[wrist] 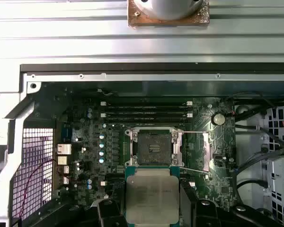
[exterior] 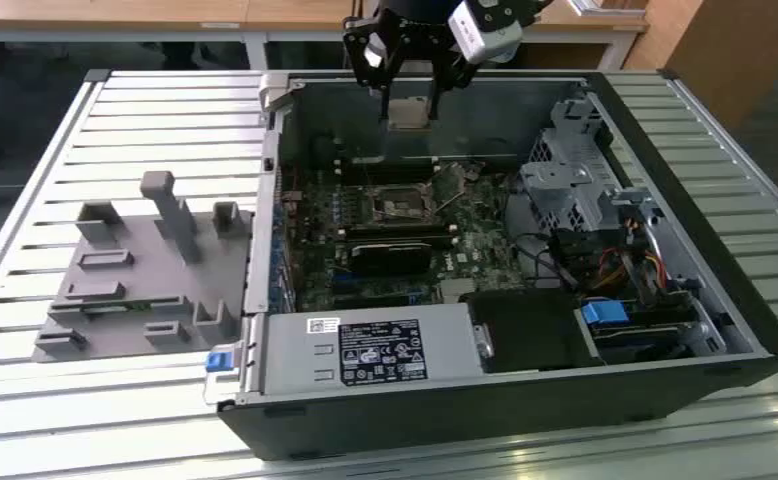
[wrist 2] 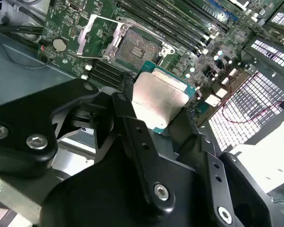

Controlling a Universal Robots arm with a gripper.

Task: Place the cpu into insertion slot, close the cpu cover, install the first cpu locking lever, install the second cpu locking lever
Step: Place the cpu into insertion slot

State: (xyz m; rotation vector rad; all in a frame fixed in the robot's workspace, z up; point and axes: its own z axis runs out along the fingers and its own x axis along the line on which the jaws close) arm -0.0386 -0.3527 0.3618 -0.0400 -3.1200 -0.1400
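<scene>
Overhead, the tool (exterior: pixel 407 104) hangs above the open computer case (exterior: pixel 523 410), clenched on the cpu (wrist 2: pixel 158 101), which lies flat between its black fingers (wrist 2: pixel 132 137) with the silvery top showing in both wrist views. The insertion slot (wrist: pixel 154 147) sits bare on the green motherboard (wrist: pixel 217 184) below the tool, just beyond the held chip's edge and apart from it. The cpu cover (wrist 2: pixel 98 30) stands swung open at the slot's side.
</scene>
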